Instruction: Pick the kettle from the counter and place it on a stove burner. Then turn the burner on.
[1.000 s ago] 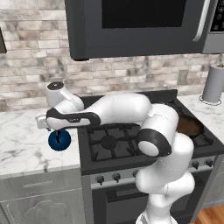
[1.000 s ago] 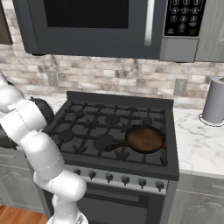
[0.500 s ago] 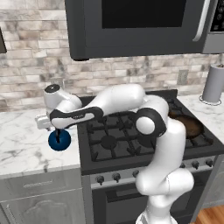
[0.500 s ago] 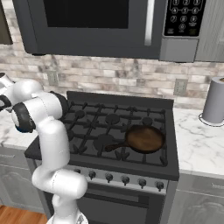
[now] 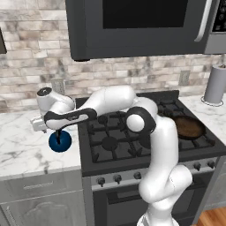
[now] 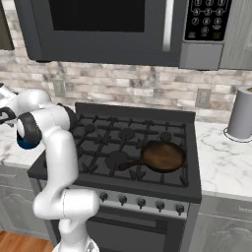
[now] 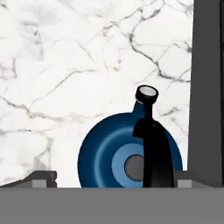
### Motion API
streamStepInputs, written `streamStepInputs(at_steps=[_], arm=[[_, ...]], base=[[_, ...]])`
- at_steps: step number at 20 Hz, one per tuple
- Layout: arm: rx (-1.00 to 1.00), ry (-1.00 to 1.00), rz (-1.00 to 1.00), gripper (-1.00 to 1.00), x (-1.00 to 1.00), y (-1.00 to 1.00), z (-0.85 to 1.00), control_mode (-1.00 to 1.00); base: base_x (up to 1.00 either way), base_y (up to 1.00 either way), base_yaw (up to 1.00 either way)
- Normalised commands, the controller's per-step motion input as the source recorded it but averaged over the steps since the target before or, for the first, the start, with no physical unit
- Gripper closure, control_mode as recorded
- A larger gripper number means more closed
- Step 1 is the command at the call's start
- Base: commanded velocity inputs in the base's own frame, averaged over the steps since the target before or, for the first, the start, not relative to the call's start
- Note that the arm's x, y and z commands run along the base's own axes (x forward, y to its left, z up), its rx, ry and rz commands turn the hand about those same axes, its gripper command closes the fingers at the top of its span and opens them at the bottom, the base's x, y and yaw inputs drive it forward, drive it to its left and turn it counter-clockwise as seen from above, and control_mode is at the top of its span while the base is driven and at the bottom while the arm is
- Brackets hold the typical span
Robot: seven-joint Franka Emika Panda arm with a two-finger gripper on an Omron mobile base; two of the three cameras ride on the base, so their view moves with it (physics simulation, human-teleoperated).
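Note:
The dark-blue kettle [image 5: 60, 141] stands on the white marble counter [image 5: 22, 152] just left of the stove; a sliver of the kettle [image 6: 21, 143] peeks out behind the arm in the right base view. My gripper [image 5: 57, 131] hangs directly over it, pointing down. Seen from the hand, the kettle [image 7: 113, 153] lies below my open gripper [image 7: 113, 177]. Its black handle [image 7: 152, 148] rises between the fingertips, close to the right one [image 7: 188, 177] and well apart from the left. The nearest stove burner [image 5: 109, 142] is bare under its grate.
A brown frying pan [image 5: 187, 126] covers the front right burner. Grey knobs [image 5: 117, 178] line the stove front. A grey canister [image 5: 216, 84] stands on the right counter. A microwave hangs above the stove. The stove's dark edge [image 7: 208, 87] runs beside the kettle.
The arm's elbow has swung up and back over the stove while the hand stayed above the kettle. The kettle has not moved.

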Motion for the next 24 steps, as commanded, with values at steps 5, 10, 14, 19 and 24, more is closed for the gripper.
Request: streamStepInputs(at_steps=[5, 10, 14, 19, 24], arm=[[-0.03, 0.0, 0.0, 1.0, 0.0, 0.0, -0.19, -1.0], [0.0, 0.0, 0.0, 1.0, 0.0, 0.0, 0.0, -1.0], [0.0, -0.08, 0.0, 1.0, -0.01, 0.0, 0.01, -1.0], [0.0, -0.32, 0.0, 1.0, -0.13, -0.02, 0.17, -1.0], [0.0, -0.36, 0.0, 1.0, -0.21, -0.23, 0.15, -1.0]], base=[[0.0, 0.0, 0.0], [0.0, 0.0, 0.0], [0.0, 0.0, 0.0], [0.0, 0.0, 0.0], [0.0, 0.0, 0.0]])
